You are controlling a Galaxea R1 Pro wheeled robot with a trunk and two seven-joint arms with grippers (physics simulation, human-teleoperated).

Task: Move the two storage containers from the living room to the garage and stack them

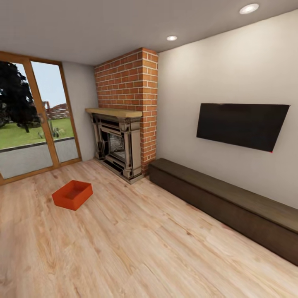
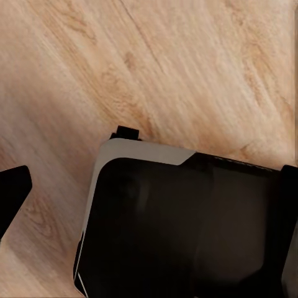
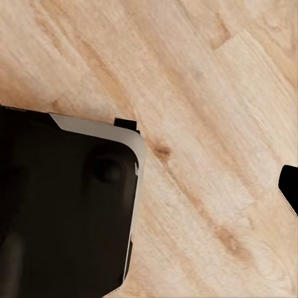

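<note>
One orange-red storage container lies on the light wood plank floor of the living room, left of centre in the head view, a little in front of the glass doors and to the left of the fireplace. It is open-topped and looks empty. In the left wrist view my left gripper hangs over the planks, one dark fingertip at the picture's edge, nothing held. In the right wrist view my right gripper likewise hangs over bare planks, with one fingertip at the edge.
A red-brick fireplace stands at the back. A long low dark bench runs along the right wall under a black TV. Wood-framed glass doors are at the left. My black base shows below both wrists.
</note>
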